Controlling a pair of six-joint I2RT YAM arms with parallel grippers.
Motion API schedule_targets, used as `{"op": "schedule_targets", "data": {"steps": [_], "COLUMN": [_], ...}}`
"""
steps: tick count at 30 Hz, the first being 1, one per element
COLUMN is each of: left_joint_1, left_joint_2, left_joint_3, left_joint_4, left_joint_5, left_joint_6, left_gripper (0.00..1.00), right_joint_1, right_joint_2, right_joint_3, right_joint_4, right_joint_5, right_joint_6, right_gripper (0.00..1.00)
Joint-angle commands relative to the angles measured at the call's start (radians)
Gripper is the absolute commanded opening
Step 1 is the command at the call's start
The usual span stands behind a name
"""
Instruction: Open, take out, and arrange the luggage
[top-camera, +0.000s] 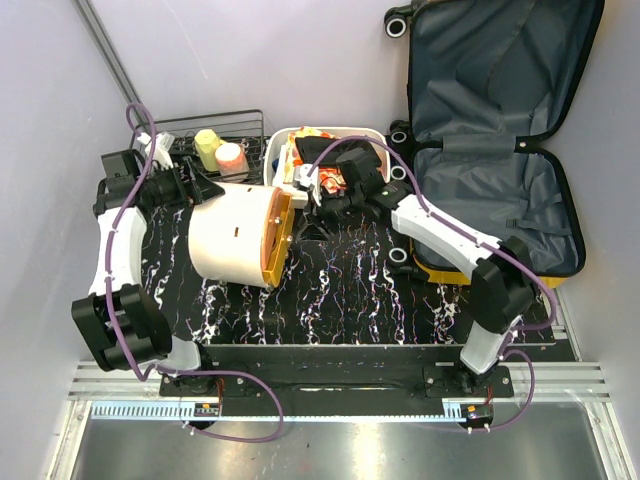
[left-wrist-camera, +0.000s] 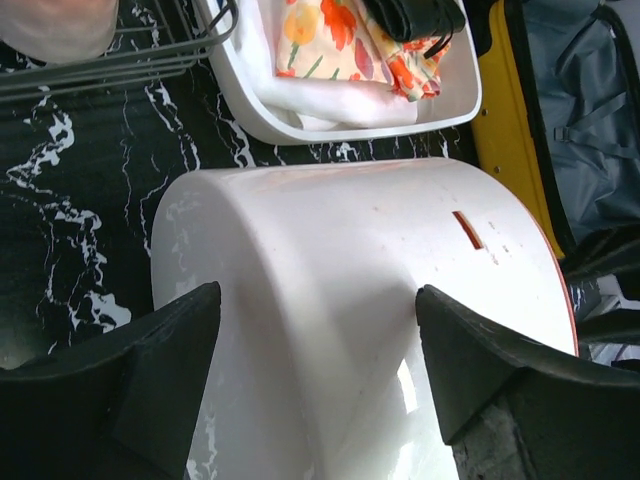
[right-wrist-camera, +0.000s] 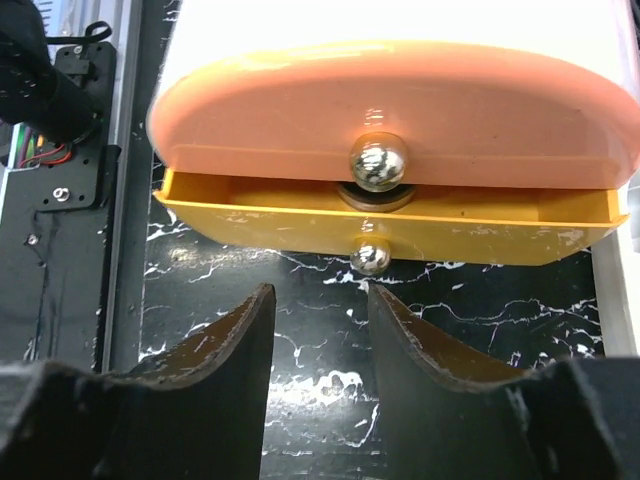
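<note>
Left hand (left-wrist-camera: 318, 305), spread astride cream container (left-wrist-camera: 350, 215); right hand (right-wrist-camera: 320, 300), parted, empty. Luggage (top-camera: 490, 190), upper right, opened; arranging judged underway; container's drawer ajar.

This looks like a robotics lab test cell: two robot arms (top-camera: 445, 235) are bolted by an aluminium rail (top-camera: 340, 392) at the edge of a black marbled table (top-camera: 340, 290), with purple cables (top-camera: 250, 432) and a small circuit board (top-camera: 207, 407) exposed. Plain pale walls (top-camera: 300, 60) close it in, and the luggage (top-camera: 500, 100) lies open on the table.

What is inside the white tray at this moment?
The white tray holds a floral cloth over folded white fabric and a black item. Whatever lies beneath them is covered.
</note>
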Motion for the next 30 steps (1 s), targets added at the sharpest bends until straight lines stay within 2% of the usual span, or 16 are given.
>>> {"op": "schedule_targets", "data": {"steps": [1,3,7,13,18,24,27,30], "left_joint_1": [0.026,0.044,0.075,0.1,0.101,0.101,0.071,-0.012], "left_joint_2": [0.021,0.011,-0.024,-0.062,-0.122,-0.167,-0.159,-0.186], "left_joint_3": [0.039,0.07,0.122,0.182,0.176,0.172,0.223,0.245], "left_joint_4": [-0.215,-0.221,-0.257,-0.376,-0.445,-0.488,-0.565,-0.562], "left_joint_5": [-0.093,-0.096,-0.119,-0.119,-0.137,-0.114,-0.131,-0.215], "left_joint_6": [0.124,0.119,0.127,0.191,0.253,0.286,0.357,0.36], "left_gripper": [0.84,0.89,0.94,0.94,0.93,0.91,0.91,0.91], "right_joint_1": [-0.003,-0.002,0.015,0.074,0.138,0.178,0.183,0.179], "right_joint_2": [0.105,0.148,0.247,0.31,0.365,0.481,0.506,0.453], "right_joint_3": [0.004,0.022,0.09,0.148,0.191,0.344,0.403,0.354], "right_joint_4": [0.155,0.188,0.267,0.374,0.497,0.601,0.617,0.62], "right_joint_5": [0.009,0.008,0.017,0.041,0.058,0.055,0.028,0.023], "right_joint_6": [0.04,0.058,0.101,0.194,0.274,0.401,0.468,0.469], "right_gripper": [0.5,0.5,0.5,0.5,0.53,0.59,0.61,0.66]}}
